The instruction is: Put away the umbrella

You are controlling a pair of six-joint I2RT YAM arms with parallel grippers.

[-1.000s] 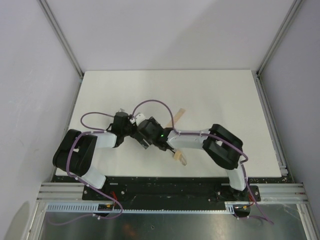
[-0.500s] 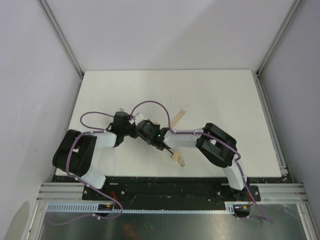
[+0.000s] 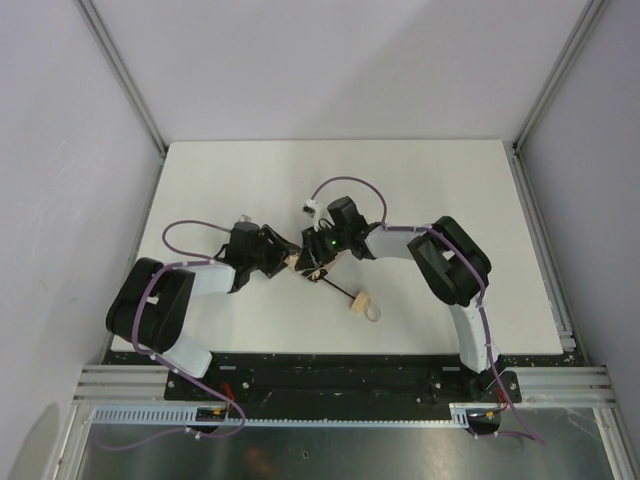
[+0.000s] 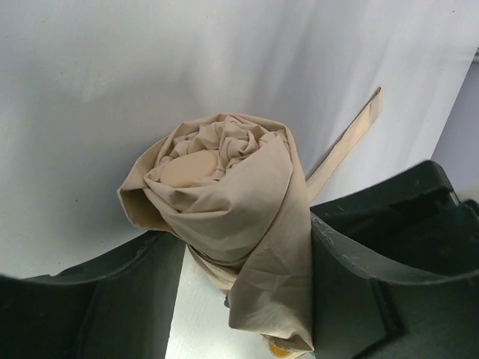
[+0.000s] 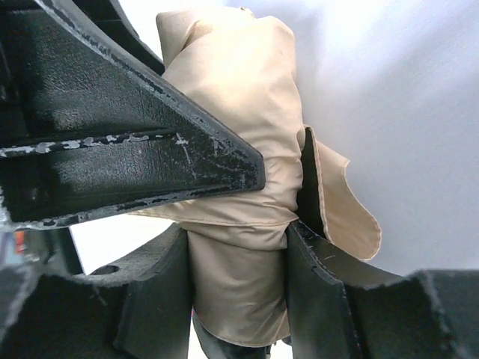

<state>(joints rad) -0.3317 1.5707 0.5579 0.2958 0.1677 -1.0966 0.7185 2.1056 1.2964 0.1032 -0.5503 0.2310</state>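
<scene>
R fingers (image 5: 159, 303) closed onto umbrella canopy (image 4: 224, 202); L fingers (image 4: 359, 284) wider.

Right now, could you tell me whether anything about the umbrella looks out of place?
Yes: the umbrella's strap trails loose across the table, and its canopy is bunched unevenly, one flap sticking out.

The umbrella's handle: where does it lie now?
Top view: the handle lies on the table, right of centre, closer to the near edge than the right gripper.
</scene>
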